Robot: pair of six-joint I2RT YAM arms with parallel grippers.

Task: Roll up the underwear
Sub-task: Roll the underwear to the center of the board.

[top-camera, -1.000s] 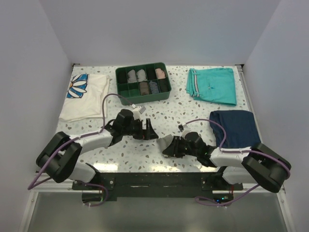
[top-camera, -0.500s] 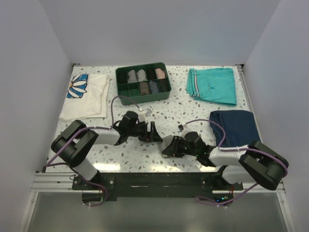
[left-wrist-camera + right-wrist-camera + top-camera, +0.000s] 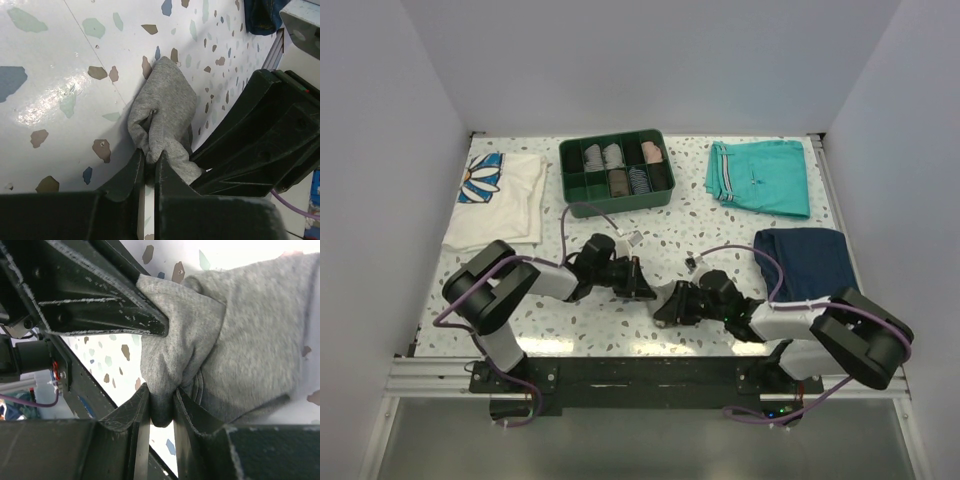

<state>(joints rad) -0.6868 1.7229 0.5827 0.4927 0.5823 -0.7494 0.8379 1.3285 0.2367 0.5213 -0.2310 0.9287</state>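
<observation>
Underwear (image 3: 167,100): grey, bunched, lying on the speckled table (image 3: 55,55) near its front edge, between the two arms. Left gripper (image 3: 149,159): jaws almost together, pinching a thin fold at the edge of the cloth. Right gripper (image 3: 161,407): jaws narrow too, clamped on a thicker fold from the other side. The two grippers are tip to tip, just beside each other, low over the table.

A white surface (image 3: 720,225) with grey, brown and green speckles stands between plain pale walls (image 3: 650,60) on three sides, under even, soft light.
</observation>
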